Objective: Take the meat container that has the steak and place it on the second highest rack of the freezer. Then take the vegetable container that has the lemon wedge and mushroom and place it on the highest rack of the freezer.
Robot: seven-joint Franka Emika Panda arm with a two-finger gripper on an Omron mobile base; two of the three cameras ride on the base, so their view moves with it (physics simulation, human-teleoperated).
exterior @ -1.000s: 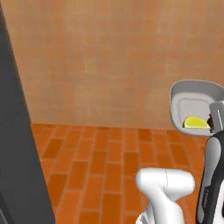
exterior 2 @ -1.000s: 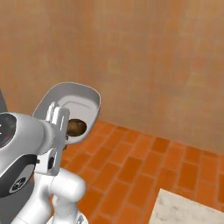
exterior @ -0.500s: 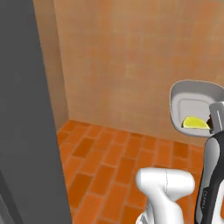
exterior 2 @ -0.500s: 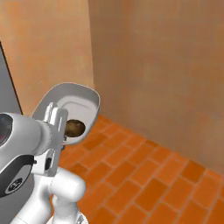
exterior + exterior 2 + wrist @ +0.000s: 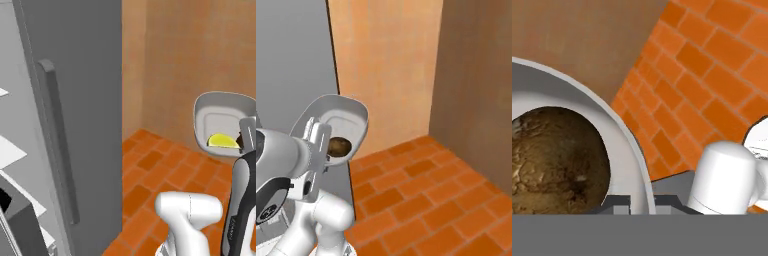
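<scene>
Base has swung: freezer (image 5: 75,100) with bar handle (image 5: 57,140) now at left of frame. Jaws pinched on vegetable container (image 5: 220,117) rim, right of frame; lemon wedge (image 5: 222,141), mushroom (image 5: 338,147) inside. Highest rack next.

We see our white arm rising from about five o'clock in the left base view and from about seven o'clock in the right base view, with the forearm lifted high and the wrist tilted upward. Our gripper (image 5: 323,150) sits at the end of it near nine o'clock in the right base view, its jaws drawn tight on the rim of the vegetable container (image 5: 351,107), which we carry raised and tipped toward the cameras.
</scene>
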